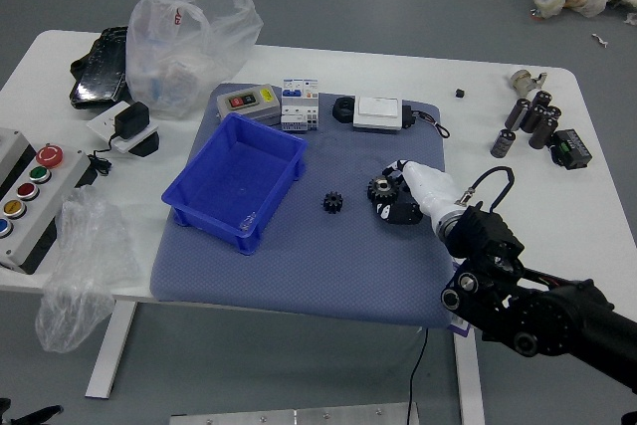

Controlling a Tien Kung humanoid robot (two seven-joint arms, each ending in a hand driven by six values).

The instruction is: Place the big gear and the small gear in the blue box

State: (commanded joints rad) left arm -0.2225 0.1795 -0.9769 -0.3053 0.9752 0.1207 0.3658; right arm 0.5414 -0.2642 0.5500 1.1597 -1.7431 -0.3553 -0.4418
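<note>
The right hand (430, 192) seems closed on the big gear (380, 188), three o'clock from the small gear (332, 202), itself three o'clock from the blue box (213, 208); left hand (32, 415) at seven o'clock, can't tell its state

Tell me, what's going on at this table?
A robot's right hand is at the big gear on the dark mat; I can't tell whether it has gripped it. The small gear lies on the mat between that gear and the blue box. Both are meant for the box, but neither is in it yet.
</note>
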